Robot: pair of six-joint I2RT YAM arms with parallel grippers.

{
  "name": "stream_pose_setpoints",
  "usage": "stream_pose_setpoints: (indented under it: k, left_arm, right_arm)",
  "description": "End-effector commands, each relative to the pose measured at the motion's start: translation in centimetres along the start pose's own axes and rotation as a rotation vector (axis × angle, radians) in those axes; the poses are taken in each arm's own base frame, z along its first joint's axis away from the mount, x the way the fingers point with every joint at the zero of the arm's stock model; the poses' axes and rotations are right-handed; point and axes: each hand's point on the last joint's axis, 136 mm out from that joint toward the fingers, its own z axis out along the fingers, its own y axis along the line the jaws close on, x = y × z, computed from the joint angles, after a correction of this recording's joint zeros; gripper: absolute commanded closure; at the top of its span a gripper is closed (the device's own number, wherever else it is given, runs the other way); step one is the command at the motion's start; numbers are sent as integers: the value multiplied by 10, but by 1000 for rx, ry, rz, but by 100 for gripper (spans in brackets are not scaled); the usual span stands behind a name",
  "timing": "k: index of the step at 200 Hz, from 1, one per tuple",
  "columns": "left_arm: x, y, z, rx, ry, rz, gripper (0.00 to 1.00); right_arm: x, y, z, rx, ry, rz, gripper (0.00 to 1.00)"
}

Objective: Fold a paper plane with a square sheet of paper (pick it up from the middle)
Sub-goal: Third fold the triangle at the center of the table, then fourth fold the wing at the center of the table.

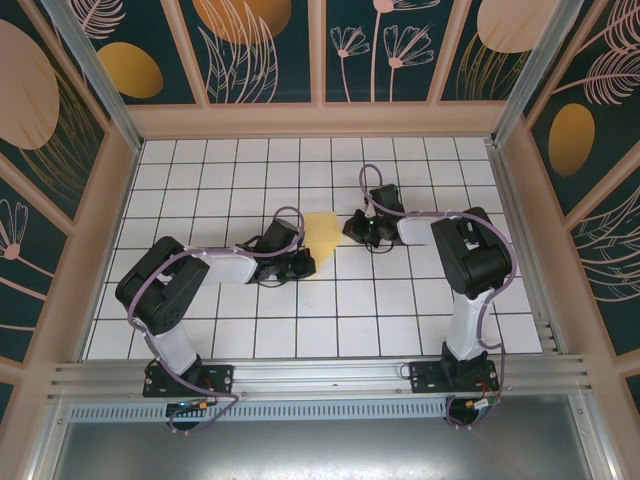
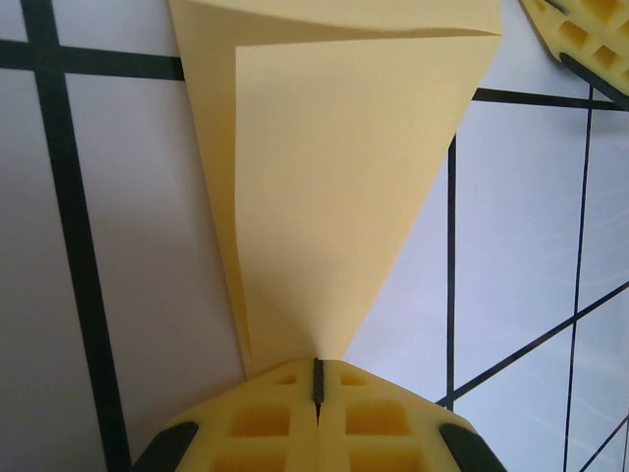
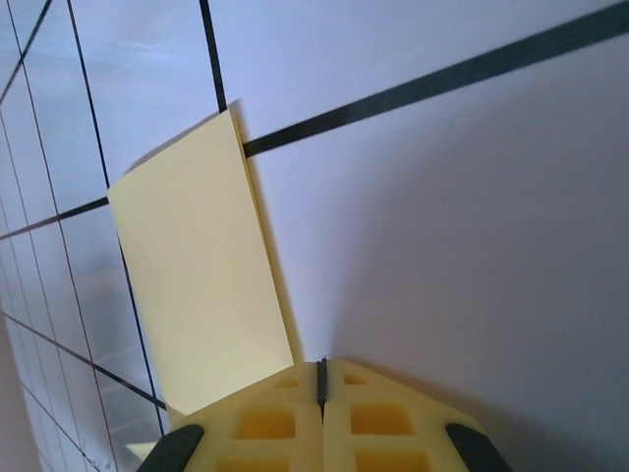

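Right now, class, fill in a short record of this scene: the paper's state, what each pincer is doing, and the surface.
paper: pale yellow, partly folded, tapering to a point, between the two pincers
left pincer: shut on the paper's point
right pincer: fingers together, paper's edge beside it; whether it grips is unclear
table: white tiles, dark grid lines

The bench (image 1: pixel 420 320) is white, ruled by dark lines into square tiles, and walled by a beige frame (image 1: pixel 320 122). Near its middle rests a pale-yellow folded paper (image 1: pixel 322 232), tapering to a point; whether it lies fully flat cannot be told.
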Motion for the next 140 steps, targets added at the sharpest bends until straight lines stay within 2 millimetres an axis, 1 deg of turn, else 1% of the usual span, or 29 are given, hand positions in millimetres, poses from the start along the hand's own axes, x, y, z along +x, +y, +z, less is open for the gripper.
stream_pose_setpoints:
  k: [1, 8, 17, 19, 21, 32, 43, 59, 73, 84, 85, 99, 101, 103, 140]
  left_arm:
    - [10, 4, -6, -35, 46, 39, 100]
    - [2, -7, -10, -7, 22, 58, 100]
    - [-6, -17, -11, 17, 2, 79, 95]
    - [-11, -25, -17, 36, -17, 91, 94]
    - [-13, -28, -20, 45, -27, 96, 92]
    - [-26, -40, -26, 62, -74, 118, 86]
    - [-37, -46, -31, 58, -115, 130, 82]
    - [-49, -48, -32, 32, -158, 136, 81]
    - [-59, -46, -30, 3, -184, 128, 81]
    - [-65, -45, -29, -18, -200, 123, 82]
    - [-64, -42, -25, -29, -192, 118, 82]
    - [-60, -22, -12, -96, -169, 97, 85]
    - [-66, -28, -13, -89, -183, 97, 85]
    - [-67, -29, -13, -91, -186, 96, 86]
    - [-67, -3, 0, -193, -183, 67, 93]
  right_arm:
    - [1, 23, -22, -29, -38, -48, 100]
    - [4, 26, -27, -42, -44, -46, 100]
    - [7, 30, -33, -57, -51, -39, 100]
    - [8, 29, -34, -59, -51, -34, 100]
    - [9, 29, -35, -61, -52, -31, 100]
    - [13, 29, -41, -71, -58, -15, 93]
    - [18, 28, -46, -84, -59, 1, 84]
    - [23, 28, -49, -107, -61, 20, 71]
    - [28, 27, -49, -120, -54, 35, 63]
    - [30, 28, -47, -131, -46, 43, 59]
    - [30, 28, -47, -132, -45, 44, 59]
    - [34, 29, -43, -146, -28, 49, 57]
    - [34, 29, -42, -148, -25, 51, 56]
    - [34, 29, -41, -148, -22, 53, 56]
    - [38, 31, -29, -149, 14, 59, 55]
